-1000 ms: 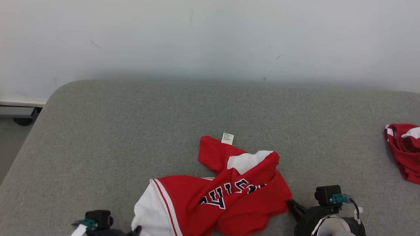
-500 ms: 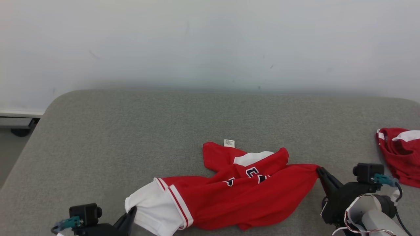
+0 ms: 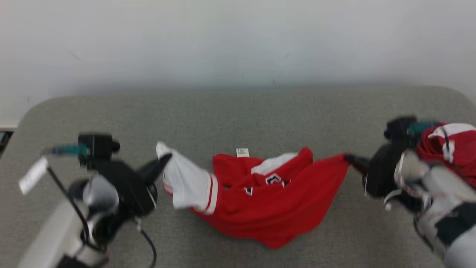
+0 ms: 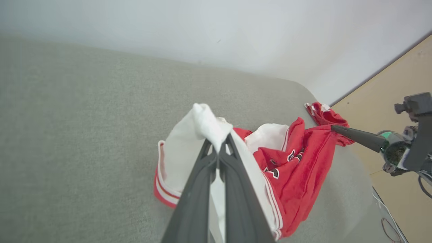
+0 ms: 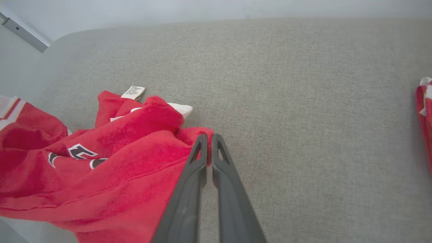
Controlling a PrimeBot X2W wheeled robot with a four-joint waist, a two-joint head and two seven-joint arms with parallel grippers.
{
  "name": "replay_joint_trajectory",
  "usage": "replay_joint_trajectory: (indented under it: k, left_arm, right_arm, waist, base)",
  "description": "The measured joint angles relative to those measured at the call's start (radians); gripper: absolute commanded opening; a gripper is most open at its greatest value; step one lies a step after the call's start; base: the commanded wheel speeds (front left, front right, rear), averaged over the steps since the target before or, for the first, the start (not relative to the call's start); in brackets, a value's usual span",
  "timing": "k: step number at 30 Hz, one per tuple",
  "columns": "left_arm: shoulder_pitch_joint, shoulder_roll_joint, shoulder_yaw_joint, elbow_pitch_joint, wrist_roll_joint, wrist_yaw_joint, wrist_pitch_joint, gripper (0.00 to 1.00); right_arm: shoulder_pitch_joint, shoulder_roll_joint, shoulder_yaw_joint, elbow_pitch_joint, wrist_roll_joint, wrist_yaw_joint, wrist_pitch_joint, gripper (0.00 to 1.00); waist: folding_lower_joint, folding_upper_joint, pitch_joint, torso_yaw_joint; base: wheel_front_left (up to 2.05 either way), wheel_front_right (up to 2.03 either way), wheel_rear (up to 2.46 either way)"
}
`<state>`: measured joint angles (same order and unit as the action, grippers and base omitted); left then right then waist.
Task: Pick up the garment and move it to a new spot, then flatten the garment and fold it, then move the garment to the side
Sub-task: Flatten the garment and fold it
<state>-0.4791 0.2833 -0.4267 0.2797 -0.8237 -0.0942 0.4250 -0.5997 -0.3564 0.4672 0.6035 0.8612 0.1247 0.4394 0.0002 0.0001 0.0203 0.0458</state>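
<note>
The garment (image 3: 267, 193) is a red and white jersey with dark lettering, stretched between my two grippers above the grey padded table (image 3: 238, 115). My left gripper (image 3: 165, 159) is shut on its white end (image 4: 206, 121). At the other side, my right gripper (image 3: 347, 158) is shut on a red corner (image 5: 202, 133). The middle of the garment (image 5: 118, 162) sags down to the table, and its white label (image 3: 242, 152) lies at the back edge. In the left wrist view the right gripper (image 4: 334, 128) pinches the red corner from the right.
Another red and white cloth (image 3: 450, 145) lies bunched at the table's right side, partly behind my right arm, also seen as a red cloth (image 5: 425, 114) at the right wrist view's edge. A pale wall (image 3: 238, 41) stands behind the table. Wooden floor (image 4: 405, 84) lies beyond the table's right end.
Both grippers have risen and moved forward, lifting the garment's ends. The head camera has shifted too, so the whole scene sits differently.
</note>
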Motion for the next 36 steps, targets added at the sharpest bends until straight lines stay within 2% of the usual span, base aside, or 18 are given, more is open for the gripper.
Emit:
replay_joint_trajectory:
  k: [3,5,7,8,9,11,12,14,18,23,27,29,36]
  left_arm:
    - [-0.126,0.008,0.0,0.061,-0.002,0.0,0.076,0.0]
    - [-0.282,0.015,0.024,0.127,0.005,0.008,0.126,0.0]
    - [-0.461,0.008,0.069,0.177,0.012,0.035,0.129,0.0]
    - [-0.545,-0.001,0.101,0.19,0.03,0.058,0.109,0.0]
    - [-0.62,-0.01,0.134,0.196,0.051,0.081,0.076,0.0]
    - [-0.79,-0.022,0.186,0.182,0.089,0.107,-0.018,0.0]
    - [-0.79,-0.022,0.186,0.182,0.089,0.107,-0.018,0.0]
    - [-0.805,-0.029,0.199,0.12,0.098,0.11,-0.063,0.0]
    - [-0.702,-0.047,0.223,0.057,0.067,0.1,-0.116,0.0]
    - [-0.343,-0.051,0.208,0.108,0.032,0.094,-0.155,0.0]
    - [-0.114,-0.071,0.216,0.135,-0.008,0.102,-0.193,0.0]
    - [-0.048,-0.064,0.202,0.135,0.0,0.087,-0.2,0.0]
    - [0.151,-0.069,0.209,0.095,-0.018,0.075,-0.263,0.0]
  right_arm:
    - [-0.113,-0.001,-0.006,0.052,-0.006,-0.002,0.085,0.0]
    - [-0.249,-0.002,-0.024,0.083,-0.021,-0.032,0.133,0.0]
    - [-0.419,-0.005,-0.048,0.096,-0.046,-0.056,0.138,0.0]
    - [-0.509,-0.013,-0.053,0.095,-0.079,-0.063,0.118,0.0]
    - [-0.592,-0.029,-0.053,0.086,-0.118,-0.053,0.086,0.0]
    - [-0.784,-0.055,-0.127,0.054,-0.151,-0.054,-0.059,0.0]
    - [-0.784,-0.055,-0.127,0.054,-0.151,-0.054,-0.059,0.0]
    - [-0.806,-0.064,-0.142,0.008,-0.15,-0.042,-0.125,0.0]
    - [-0.681,-0.065,-0.111,-0.024,-0.15,-0.014,-0.211,0.0]
    - [-0.38,-0.037,-0.088,0.014,-0.12,-0.006,-0.303,0.0]
    - [-0.128,-0.033,-0.074,0.023,-0.094,-0.001,-0.365,0.0]
    - [-0.038,-0.029,-0.068,0.039,-0.076,-0.001,-0.39,0.0]
    - [0.127,0.016,-0.039,0.04,-0.061,-0.001,-0.483,0.0]
  waist:
    - [0.0001,0.0001,0.025,-0.009]
    - [0.0001,0.0001,0.05,-0.019]
    - [0.0002,0.0001,0.077,-0.029]
    - [0.0002,0.0001,0.091,-0.034]
    - [0.0002,0.0001,0.105,-0.038]
    - [0.0,-0.0001,0.147,-0.05]
    - [0.0,-0.0001,0.147,-0.05]
    - [-0.0003,-0.0003,0.177,-0.056]
    - [0.0002,0.0,0.236,-0.062]
    - [0.0005,0.0003,0.266,-0.067]
    - [-0.0003,0.0001,0.242,-0.068]
    - [-0.0003,0.0001,0.221,-0.067]
    - [-0.0004,-0.0001,0.133,-0.067]
  base:
    - [0.0,0.0,0.0]
    - [0.0,0.0,0.0]
    - [0.0,0.0,0.0]
    - [0.0,0.0,0.0]
    - [0.0,0.0,0.0]
    - [0.0,0.0,0.0]
    - [0.0,0.0,0.0]
    - [0.0,0.0,0.0]
    - [0.0,0.0,0.0]
    - [0.0,0.0,0.0]
    - [0.0,0.0,0.0]
    - [0.0,0.0,0.0]
    - [0.0,0.0,0.0]
